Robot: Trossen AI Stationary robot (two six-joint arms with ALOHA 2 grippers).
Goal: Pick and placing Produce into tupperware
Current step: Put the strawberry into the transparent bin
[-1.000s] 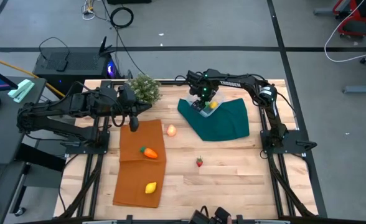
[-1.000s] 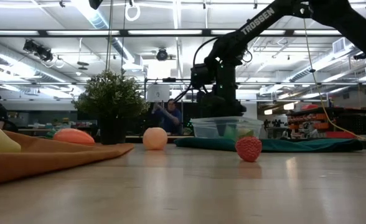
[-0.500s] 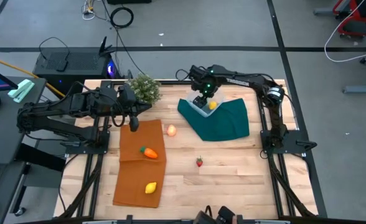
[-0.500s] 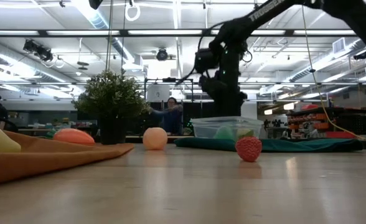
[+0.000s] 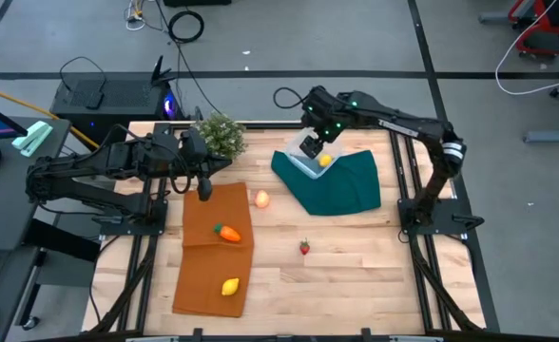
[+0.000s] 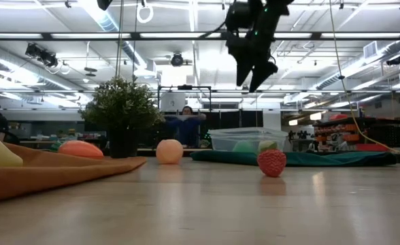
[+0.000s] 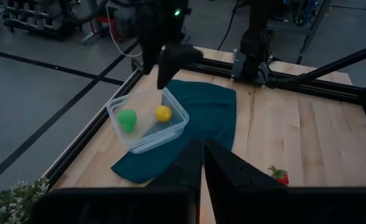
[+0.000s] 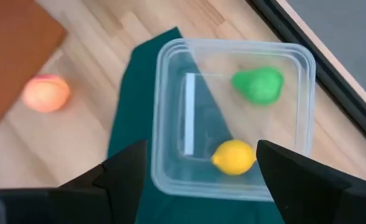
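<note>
1. Nearest the front of the tabletop (image 5: pixel 356 275), a lemon (image 5: pixel 230 286) lies on the orange cloth (image 5: pixel 213 252), with the carrot (image 5: pixel 227 233) farther back on the same cloth.
2. The strawberry (image 5: pixel 304 247) sits on bare wood, well apart from the cloths.
3. The peach ball (image 5: pixel 261 199) rests on the wood just beside the orange cloth's far corner.
4. The box (image 8: pixel 233 118) stands on the green cloth (image 5: pixel 341 185); inside it lie a second lemon (image 8: pixel 234 156) and a green fruit (image 8: pixel 258 84), apart from each other.
5. The right hand (image 5: pixel 310 146) hangs above the box, its fingers apart and empty.
6. The left hand (image 5: pixel 203 188) waits over the orange cloth's far edge, near the plant (image 5: pixel 219 135), its fingers together.
</note>
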